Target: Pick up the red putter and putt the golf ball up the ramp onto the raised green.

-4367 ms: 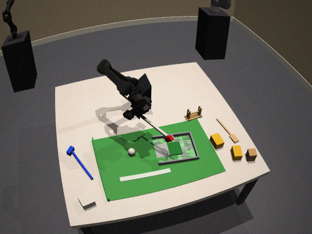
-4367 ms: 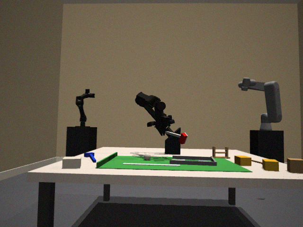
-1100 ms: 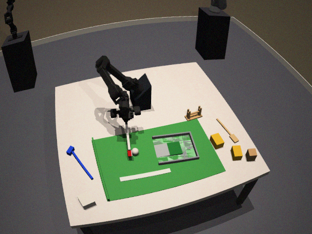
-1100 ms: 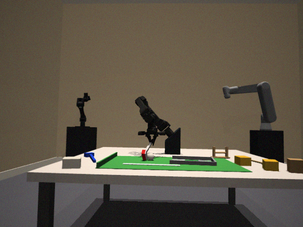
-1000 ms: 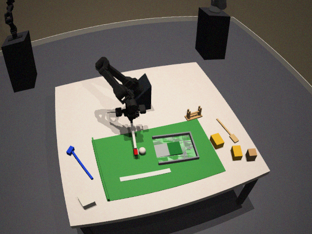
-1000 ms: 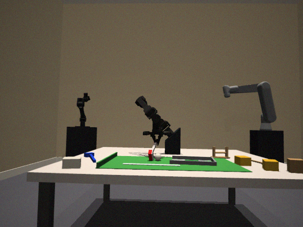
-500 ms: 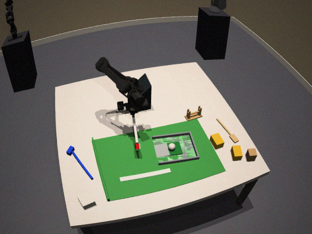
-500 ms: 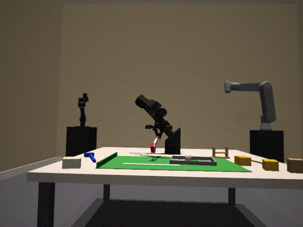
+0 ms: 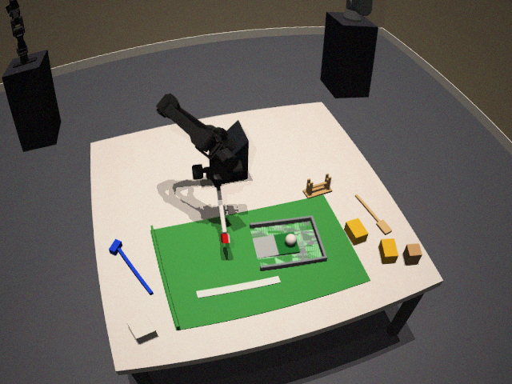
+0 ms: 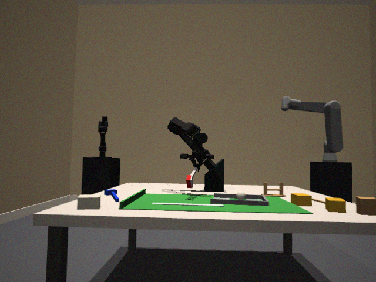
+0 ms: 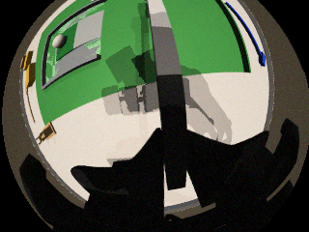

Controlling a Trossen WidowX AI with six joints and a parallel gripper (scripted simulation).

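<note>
My gripper (image 9: 218, 184) (image 10: 197, 168) (image 11: 167, 130) is shut on the handle of the red putter. The putter's red head (image 9: 224, 238) (image 10: 189, 181) hangs above the mat, clear of it; its grey-white shaft (image 9: 222, 218) (image 11: 166, 55) runs out from the fingers. The white golf ball (image 9: 290, 239) (image 10: 240, 195) (image 11: 59, 41) sits on the dark green raised square (image 9: 285, 250), toward its back right side. The light grey ramp (image 9: 264, 246) (image 11: 89, 25) is left of the square in the top view. These frames do not show whether the ball is moving.
Grey rails (image 9: 324, 243) (image 10: 239, 202) border the ramp area. A white strip (image 9: 238, 286) lies on the green mat (image 9: 198, 256). A blue putter (image 9: 134, 268) lies left. A wooden rack (image 9: 318, 190), a wooden paddle (image 9: 368, 208), yellow blocks (image 9: 356, 231) (image 9: 388, 250) and a brown block (image 9: 412, 254) stand right.
</note>
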